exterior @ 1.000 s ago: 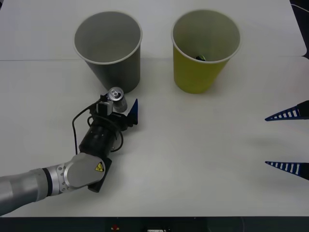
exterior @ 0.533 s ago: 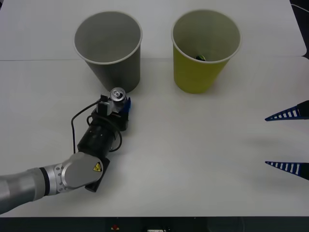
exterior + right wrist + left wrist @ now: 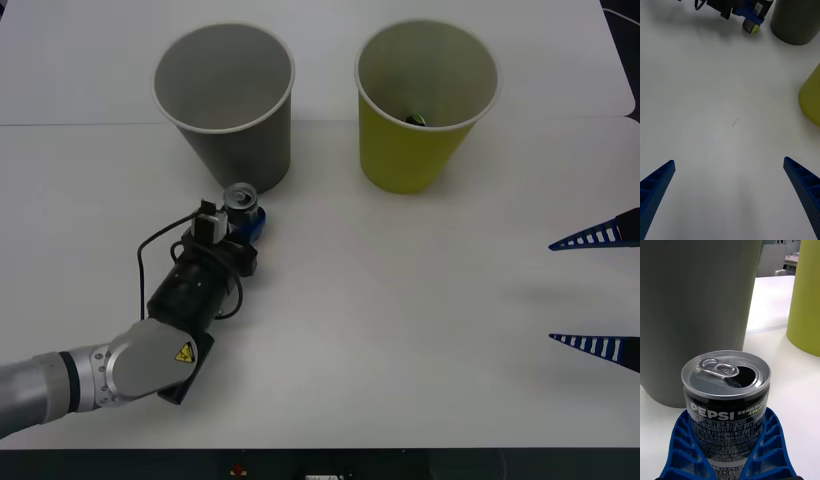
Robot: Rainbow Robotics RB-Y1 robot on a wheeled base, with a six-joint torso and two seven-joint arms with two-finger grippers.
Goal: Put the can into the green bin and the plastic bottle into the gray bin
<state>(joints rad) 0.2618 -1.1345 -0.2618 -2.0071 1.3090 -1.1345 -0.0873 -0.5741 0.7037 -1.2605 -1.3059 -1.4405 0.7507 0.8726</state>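
A small dark can [image 3: 240,197] with a silver pull-tab top sits just in front of the gray bin [image 3: 225,100]. My left gripper [image 3: 244,218] is shut on it. In the left wrist view the blue fingers [image 3: 687,444] clasp both sides of the can [image 3: 726,397], with the gray bin [image 3: 696,307] close behind and the green bin [image 3: 807,296] farther off. The green bin [image 3: 425,100] stands beside the gray one, with something dark inside. At the table's right edge my right gripper [image 3: 598,292] waits open. The plastic bottle is out of view.
White table [image 3: 400,320] spreads between the two arms. The right wrist view looks across it to the left gripper [image 3: 748,11] with the can [image 3: 750,25], the gray bin [image 3: 795,20] and the green bin [image 3: 810,97].
The left gripper's fingers, spread a second ago, have shut on the can. The left arm has since shifted slightly to the left. The right arm has not moved.
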